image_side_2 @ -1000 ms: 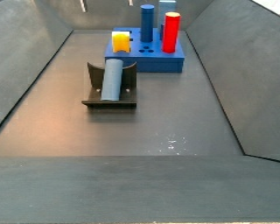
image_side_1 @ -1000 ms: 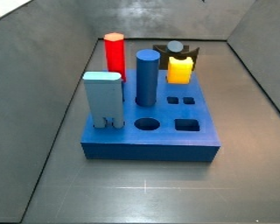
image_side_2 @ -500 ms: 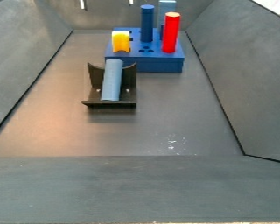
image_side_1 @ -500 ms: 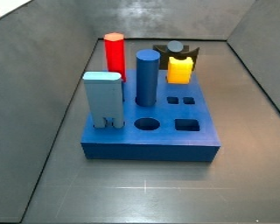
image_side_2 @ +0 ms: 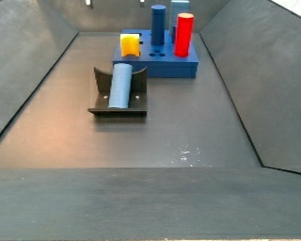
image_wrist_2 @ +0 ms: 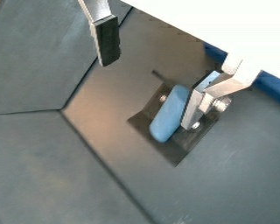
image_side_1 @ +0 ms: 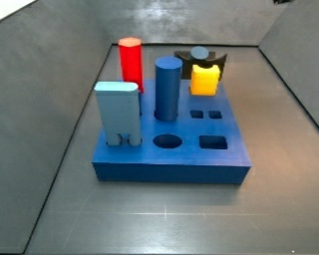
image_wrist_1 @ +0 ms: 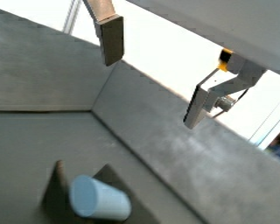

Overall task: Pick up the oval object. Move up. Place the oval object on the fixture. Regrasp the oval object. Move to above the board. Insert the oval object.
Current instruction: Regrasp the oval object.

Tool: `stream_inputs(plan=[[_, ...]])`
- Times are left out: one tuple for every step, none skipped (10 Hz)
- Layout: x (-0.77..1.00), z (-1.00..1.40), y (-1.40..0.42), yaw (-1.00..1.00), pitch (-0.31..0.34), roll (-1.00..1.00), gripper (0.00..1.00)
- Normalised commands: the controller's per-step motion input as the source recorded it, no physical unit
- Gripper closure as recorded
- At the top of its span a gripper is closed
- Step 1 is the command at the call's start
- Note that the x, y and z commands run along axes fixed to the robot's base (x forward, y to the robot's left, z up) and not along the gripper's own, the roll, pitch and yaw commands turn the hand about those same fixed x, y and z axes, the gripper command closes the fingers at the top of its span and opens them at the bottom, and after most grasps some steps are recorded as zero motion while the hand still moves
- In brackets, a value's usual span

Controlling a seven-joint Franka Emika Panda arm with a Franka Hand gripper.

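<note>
The oval object [image_side_2: 120, 83] is a pale grey-blue peg lying on its side in the black fixture [image_side_2: 116, 111], in front of the blue board [image_side_2: 166, 66]. Behind the board [image_side_1: 175, 164] in a side view, its end [image_side_1: 199, 52] shows. My gripper [image_wrist_2: 150, 94] is open and empty, high above the floor. Its fingers [image_wrist_2: 106, 44] stand wide apart, with the oval object [image_wrist_2: 168, 118] and the fixture [image_wrist_2: 140, 122] below, near one finger. In a wrist view the gripper [image_wrist_1: 152, 92] is off to one side of the oval object [image_wrist_1: 98, 197].
On the board stand a red peg [image_side_1: 129, 62], a dark blue cylinder [image_side_1: 167, 85], a light blue block peg [image_side_1: 117, 112] and a yellow piece [image_side_1: 205, 78]. Several holes in its top are open. Sloping grey walls [image_side_2: 27, 85] enclose the floor.
</note>
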Motion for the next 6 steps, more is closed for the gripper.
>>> stream_inputs(plan=[[0.09,-0.02,-0.04,0.08,0.15,0.83,0.0],[0.09,-0.01,-0.04,0.1,0.148,0.57,0.0],[0.09,-0.02,-0.04,0.13,0.14,0.38,0.0],[0.08,0.0,-0.02,0.15,0.112,0.23,0.0],[0.03,-1.0,0.08,0.13,0.061,0.17,0.0],[0.03,-1.0,0.07,0.14,0.031,0.15,0.0]])
